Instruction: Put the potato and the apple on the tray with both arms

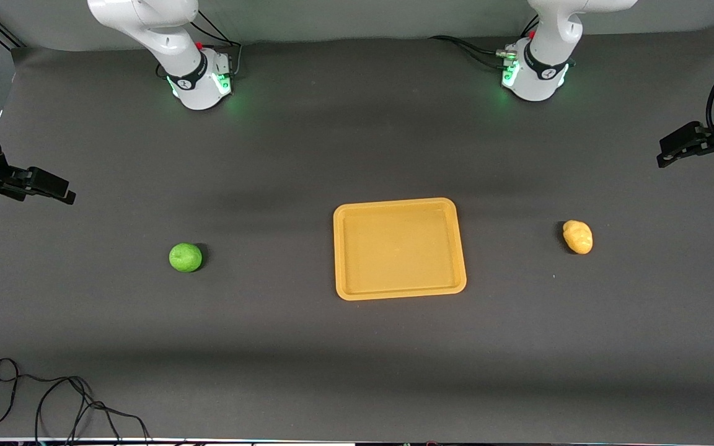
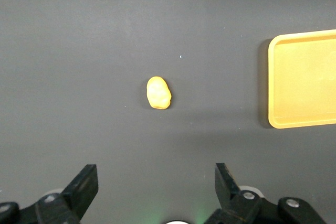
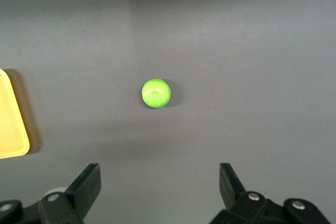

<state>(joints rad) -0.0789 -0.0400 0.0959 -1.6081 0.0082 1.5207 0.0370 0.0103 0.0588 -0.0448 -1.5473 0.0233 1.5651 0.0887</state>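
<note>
The orange-yellow tray (image 1: 399,291) lies empty at the middle of the table; its rim also shows in the left wrist view (image 2: 273,85) and the right wrist view (image 3: 13,153). The green apple (image 1: 185,257) rests on the mat toward the right arm's end, and shows in the right wrist view (image 3: 156,93). The yellow-tan potato (image 1: 578,236) rests toward the left arm's end, and shows in the left wrist view (image 2: 158,93). My left gripper (image 1: 667,158) (image 2: 156,182) is open and empty, up above the mat at its arm's end. My right gripper (image 1: 66,195) (image 3: 160,182) is open and empty, up at the other end.
A loose black cable (image 1: 53,396) lies on the mat at the corner nearest the camera at the right arm's end. The two green-lit arm bases (image 1: 199,83) (image 1: 533,77) stand along the edge farthest from the camera.
</note>
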